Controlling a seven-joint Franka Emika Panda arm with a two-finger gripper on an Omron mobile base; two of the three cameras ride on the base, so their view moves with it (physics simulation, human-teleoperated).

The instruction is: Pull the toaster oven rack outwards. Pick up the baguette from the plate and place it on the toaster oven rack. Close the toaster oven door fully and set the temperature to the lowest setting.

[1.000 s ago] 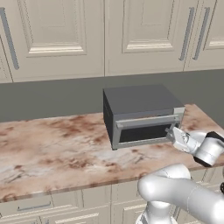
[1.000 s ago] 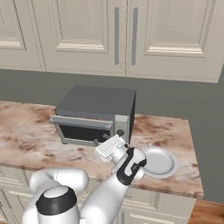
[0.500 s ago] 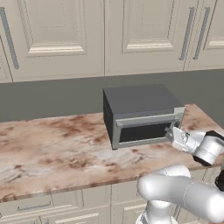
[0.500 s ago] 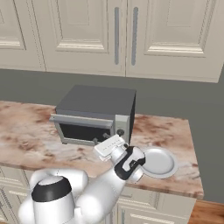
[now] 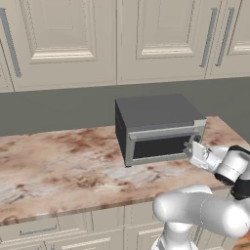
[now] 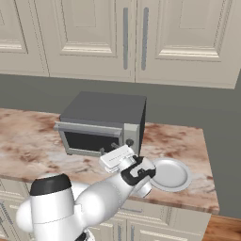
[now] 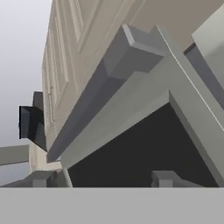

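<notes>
The toaster oven point(image 5: 155, 111) stands on the counter with its toaster oven door point(image 5: 160, 146) nearly shut, so the rack is hidden. My gripper point(image 5: 188, 148) hovers open at the door's right end, just below the handle and by the knobs point(image 6: 129, 141). Seen from the right base, the gripper point(image 6: 109, 152) nearly touches the oven point(image 6: 106, 108) front. Up close in the hand view, the door handle bar point(image 7: 109, 87) runs diagonally above the dark glass point(image 7: 140, 144), and my fingertips point(image 7: 43, 178) stand wide apart with nothing between them. The white plate point(image 6: 172, 173) is bare; the baguette is out of view.
The marble counter point(image 5: 58, 166) stretches left of the oven, and its right end point(image 6: 207, 188) lies just past the plate. Cream wall cabinets point(image 5: 73, 39) hang above a grey backsplash. Drawer fronts point(image 5: 34, 229) sit below the counter edge.
The gripper has crept a little left, closer to the oven front, and its jaws have widened slightly. Oven and plate have not moved.
</notes>
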